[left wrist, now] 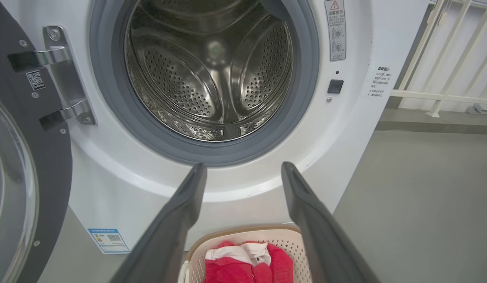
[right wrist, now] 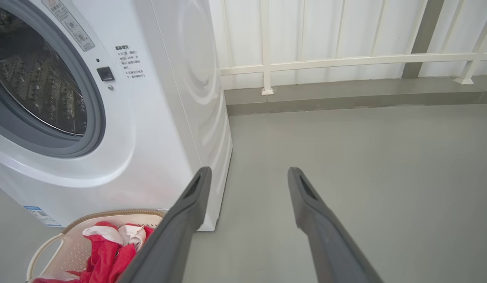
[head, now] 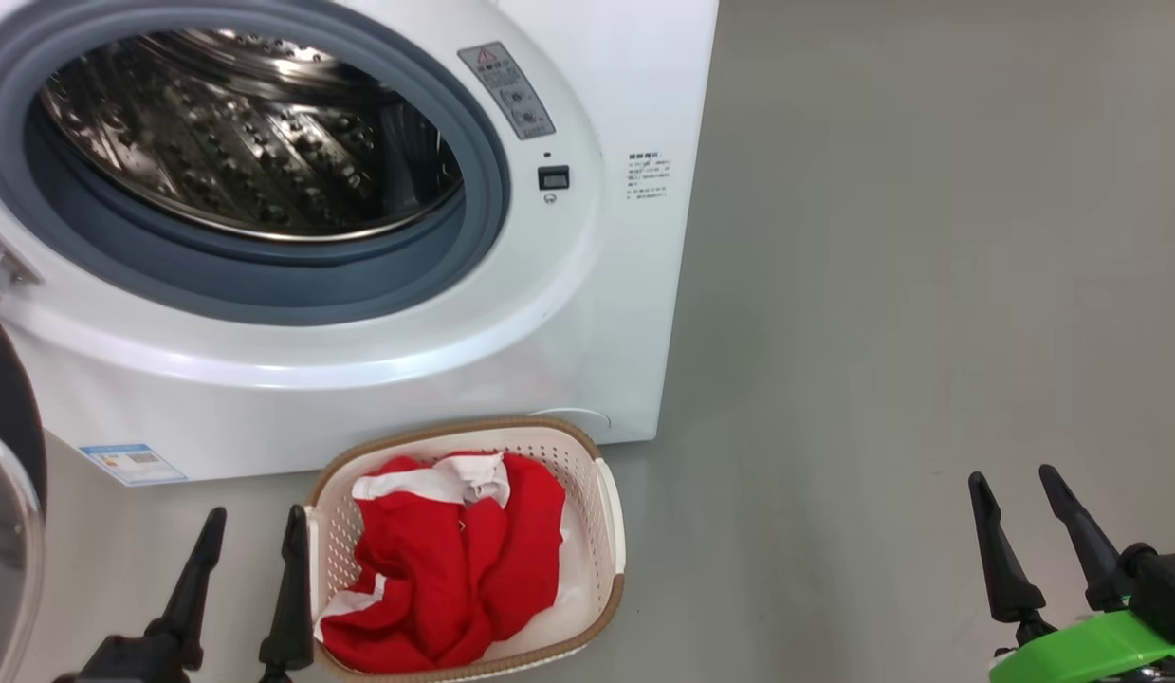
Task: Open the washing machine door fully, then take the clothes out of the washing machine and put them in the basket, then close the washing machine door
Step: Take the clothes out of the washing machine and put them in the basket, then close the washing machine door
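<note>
1. Washing machine door point(left wrist: 27, 157) stands swung open at the left, just beyond the left fingers point(head: 291, 588). These are spread wide and hold nothing. A push on its glossy rim or bulging glass could slide off and leave it ajar.
2. Right fingers point(head: 1000, 560), equally wide and empty, hover over bare floor point(head: 928, 285), well right of everything. Reaching across to help could knock the basket.
3. Basket point(head: 559, 455) sits on the floor just right of the left fingers, close against the washing machine point(head: 596, 285). A sideways sweep toward the door could clip its rim and spill the clothes point(head: 454, 569) lying inside.
4. Closing, the door likely swings over the basket's near-left corner; whether it clears the rim cannot be told.
5. Fingers following the door home could get pinched against the grey ring point(head: 265, 285).
6. Drum point(left wrist: 212, 78) looks empty, so nothing should be shut in, but a soft push may not catch the lock slot point(head: 553, 177) on the right.
</note>
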You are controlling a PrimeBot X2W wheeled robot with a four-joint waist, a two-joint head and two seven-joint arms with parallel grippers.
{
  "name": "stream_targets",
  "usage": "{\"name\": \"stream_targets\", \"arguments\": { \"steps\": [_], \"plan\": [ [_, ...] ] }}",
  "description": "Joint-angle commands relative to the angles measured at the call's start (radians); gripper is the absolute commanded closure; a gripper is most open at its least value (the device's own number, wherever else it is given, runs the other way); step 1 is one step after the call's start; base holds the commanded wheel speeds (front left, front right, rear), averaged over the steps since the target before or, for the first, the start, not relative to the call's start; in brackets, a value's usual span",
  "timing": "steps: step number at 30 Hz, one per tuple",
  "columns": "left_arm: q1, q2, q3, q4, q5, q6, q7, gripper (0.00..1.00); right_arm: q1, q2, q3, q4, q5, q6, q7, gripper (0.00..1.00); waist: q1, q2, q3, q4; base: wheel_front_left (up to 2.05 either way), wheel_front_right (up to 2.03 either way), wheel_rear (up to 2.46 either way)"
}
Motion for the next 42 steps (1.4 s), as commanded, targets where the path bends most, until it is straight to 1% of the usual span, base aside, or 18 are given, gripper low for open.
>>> {"name": "stream_targets", "arguments": {
  "steps": [1,14,34,42],
  "plan": [
    [0.003,0.016,0.037,-0.036,0.006,-0.006,-0.005,0.0,0.002,-0.024,0.018,-0.022,-0.001,0.006,-0.006,0.0,0.0,0.0,-0.016,0.006,0.0,0.0,0.0],
    [0.098,0.016,0.067,-0.119,-0.005,-0.004,-0.005,0.0,0.052,-0.027,-0.003,-0.03,0.0,0.006,-0.006,0.0,0.0,0.0,-0.037,0.016,0.0,0.0,0.0],
    [0.1,0.016,0.057,-0.14,-0.019,0.014,-0.005,0.0,0.041,-0.02,-0.006,-0.03,0.001,0.006,-0.006,0.0,0.0,0.0,-0.027,0.012,0.0,0.0,0.0],
    [0.101,0.016,0.056,-0.144,-0.015,0.015,-0.005,0.0,0.043,-0.018,-0.009,-0.031,0.0,0.006,-0.006,0.0,0.0,0.0,-0.028,0.012,-0.66,0.66,0.0]
  ]
}}
